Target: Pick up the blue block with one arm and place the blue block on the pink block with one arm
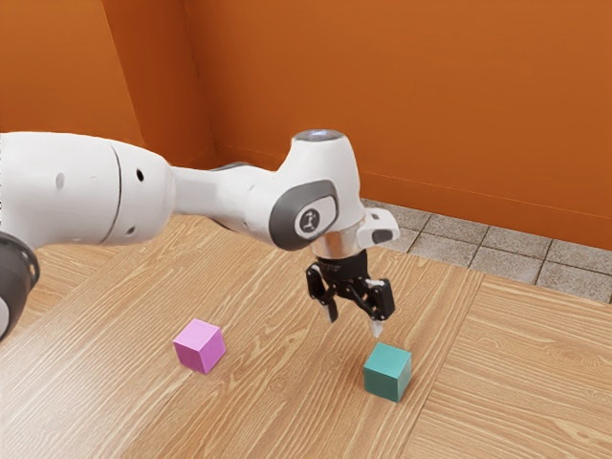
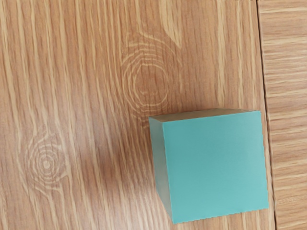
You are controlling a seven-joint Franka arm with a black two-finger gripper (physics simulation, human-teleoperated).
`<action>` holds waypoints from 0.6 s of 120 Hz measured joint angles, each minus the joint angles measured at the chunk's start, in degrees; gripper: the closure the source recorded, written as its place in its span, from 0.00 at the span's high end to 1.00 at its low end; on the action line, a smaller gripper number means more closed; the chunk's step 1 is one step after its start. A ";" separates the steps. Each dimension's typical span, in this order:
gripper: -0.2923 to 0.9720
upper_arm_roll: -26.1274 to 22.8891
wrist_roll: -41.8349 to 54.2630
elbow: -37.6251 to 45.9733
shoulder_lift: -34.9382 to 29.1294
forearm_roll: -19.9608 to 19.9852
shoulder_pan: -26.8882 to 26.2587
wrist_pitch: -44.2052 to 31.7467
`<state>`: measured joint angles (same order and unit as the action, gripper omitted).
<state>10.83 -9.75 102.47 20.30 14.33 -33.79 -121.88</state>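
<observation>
Gripper (image 1: pixel 355 321): open, empty, frame centre, up-left of blue block (image 1: pixel 387 372). Advice: centre overhead, align with flat sides, descend. Pink block (image 1: pixel 199 345): lower left, well apart.

No legible text, numbers or brand names. Only mark: a small white glyph on the grey round cap (image 1: pixel 308 219) on the side of the white arm (image 1: pixel 191 191) near its wrist. It resembles a lowercase i but is too small to read for certain.
</observation>
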 joint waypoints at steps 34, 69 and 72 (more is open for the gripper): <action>0.71 -0.49 -4.53 3.24 0.68 -3.95 -6.25 -6.84; 0.71 0.02 -7.80 2.12 3.87 -3.14 -5.95 -9.54; 0.71 0.04 -8.01 2.10 3.98 -3.13 -5.94 -9.71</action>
<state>10.86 -17.75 104.57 24.28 11.20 -39.73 -131.59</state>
